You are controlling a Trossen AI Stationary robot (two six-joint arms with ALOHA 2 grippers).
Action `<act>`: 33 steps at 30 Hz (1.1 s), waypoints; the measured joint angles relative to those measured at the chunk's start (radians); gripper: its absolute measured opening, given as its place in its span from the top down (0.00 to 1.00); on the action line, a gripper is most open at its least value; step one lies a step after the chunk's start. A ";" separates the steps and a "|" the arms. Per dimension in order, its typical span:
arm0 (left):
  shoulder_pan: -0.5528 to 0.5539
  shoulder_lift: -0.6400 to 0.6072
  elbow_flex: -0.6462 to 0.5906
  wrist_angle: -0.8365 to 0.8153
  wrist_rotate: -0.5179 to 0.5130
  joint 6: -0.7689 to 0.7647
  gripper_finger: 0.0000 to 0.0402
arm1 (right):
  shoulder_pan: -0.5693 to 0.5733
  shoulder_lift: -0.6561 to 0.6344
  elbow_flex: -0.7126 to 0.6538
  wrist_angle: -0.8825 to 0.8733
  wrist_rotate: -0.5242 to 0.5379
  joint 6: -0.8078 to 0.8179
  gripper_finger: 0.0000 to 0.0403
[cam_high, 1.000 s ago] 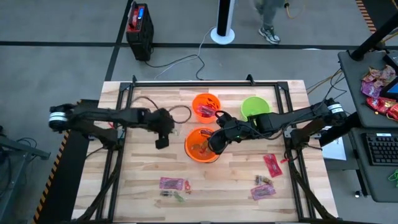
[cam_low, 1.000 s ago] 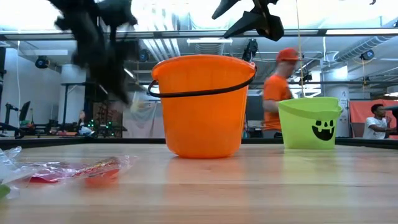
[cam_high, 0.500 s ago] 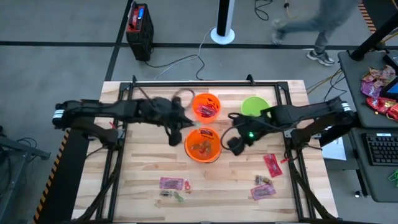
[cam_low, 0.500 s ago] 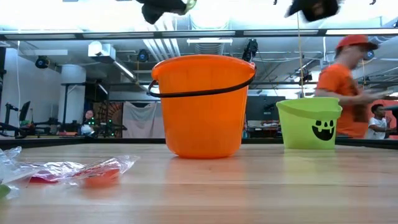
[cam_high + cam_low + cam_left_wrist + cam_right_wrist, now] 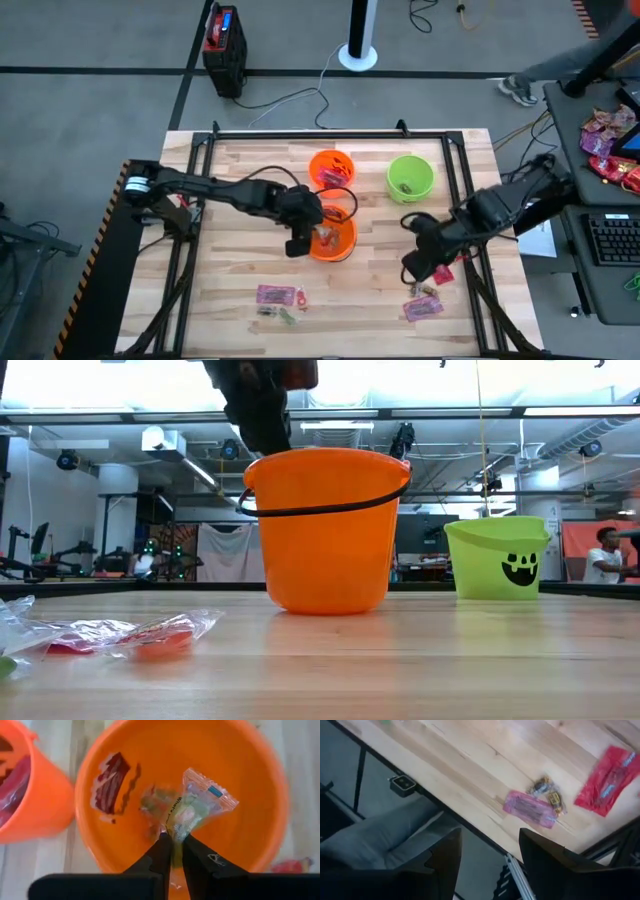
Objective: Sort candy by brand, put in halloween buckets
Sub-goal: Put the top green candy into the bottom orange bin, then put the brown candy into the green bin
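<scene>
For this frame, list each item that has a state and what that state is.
Left gripper: shut on clear-wrapped candy, over near orange bucket.
Right gripper: open, empty, above red packet.
Near orange bucket: upright, some candy inside.
Far orange bucket: upright, red packets inside.
Green bucket: upright, little inside.

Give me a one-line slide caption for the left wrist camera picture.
Left gripper holds a green-and-clear wrapped candy over the near orange bucket, fingers shut on it.
</scene>
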 joint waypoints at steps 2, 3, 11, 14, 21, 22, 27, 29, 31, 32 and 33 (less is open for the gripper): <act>0.001 0.014 0.020 -0.013 -0.005 0.000 0.89 | 0.029 0.018 -0.001 0.001 0.015 0.034 0.53; 0.001 0.019 0.027 -0.014 -0.006 0.001 0.86 | 0.040 0.030 -0.004 0.000 0.018 0.052 0.53; 0.000 0.015 0.075 -0.041 -0.009 0.019 0.62 | 0.103 0.099 -0.072 0.008 0.028 0.148 0.53; -0.001 -0.007 0.131 -0.106 -0.014 0.037 0.56 | 0.118 0.103 -0.161 0.056 0.027 0.197 0.53; -0.004 -0.109 0.273 -0.202 -0.015 0.009 0.53 | 0.116 0.113 -0.456 0.350 0.035 0.291 0.53; -0.004 -0.132 0.287 -0.205 -0.017 -0.003 0.53 | 0.116 0.124 -0.494 0.381 0.035 0.319 0.53; -0.009 -0.244 0.329 -0.213 -0.055 -0.074 0.53 | 0.118 0.163 -0.599 0.479 0.031 0.381 0.53; -0.013 -0.293 0.331 -0.212 -0.076 -0.110 0.53 | 0.118 0.177 -0.611 0.493 0.035 0.371 0.53; -0.013 -0.338 0.331 -0.212 -0.099 -0.139 0.53 | 0.118 0.194 -0.615 0.500 0.035 0.365 0.54; -0.013 -0.358 0.329 -0.212 -0.110 -0.152 0.53 | 0.118 0.204 -0.616 0.504 0.032 0.361 0.54; -0.013 -0.377 0.328 -0.214 -0.120 -0.165 0.53 | 0.118 0.214 -0.617 0.507 0.029 0.354 0.55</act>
